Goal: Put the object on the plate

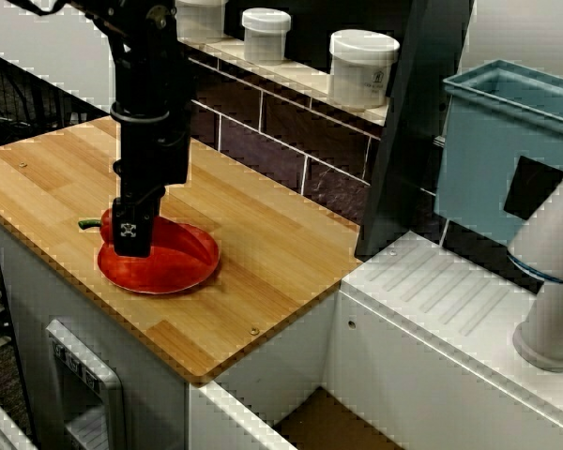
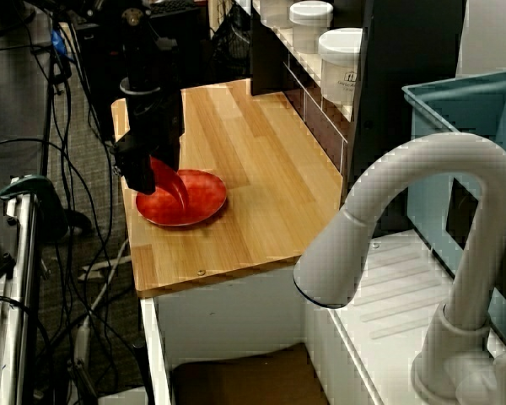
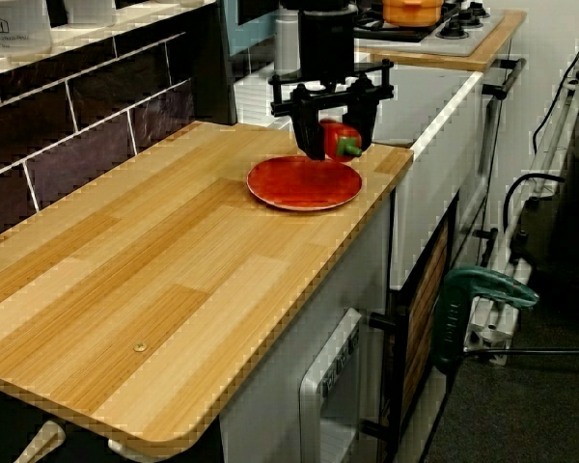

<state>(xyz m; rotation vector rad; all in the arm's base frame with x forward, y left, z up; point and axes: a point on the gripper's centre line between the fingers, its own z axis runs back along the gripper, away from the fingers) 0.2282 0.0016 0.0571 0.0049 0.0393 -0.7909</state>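
Note:
The red chili pepper (image 3: pixel 336 135) sits between the fingers of my gripper (image 3: pixel 340 145), green stem outward, at the plate's rim near the counter's corner. The fingers press both its sides, so the gripper is shut on it. In the view from the front, the gripper (image 1: pixel 131 246) hangs low over the left rim of the red-orange plate (image 1: pixel 183 267), and only the pepper's stem end (image 1: pixel 101 228) pokes out to its left. In the view past the faucet, the pepper's body (image 2: pixel 173 187) slants from the gripper (image 2: pixel 143 181) down over the plate (image 2: pixel 204 198).
The plate lies close to the wooden counter's edge (image 3: pixel 396 159). White jars (image 1: pixel 363 67) stand on the tiled ledge behind. A blue bin (image 1: pixel 507 150) and a white faucet (image 2: pixel 422 219) are at the sink side. A stove with an orange pot (image 3: pixel 415 10) lies beyond.

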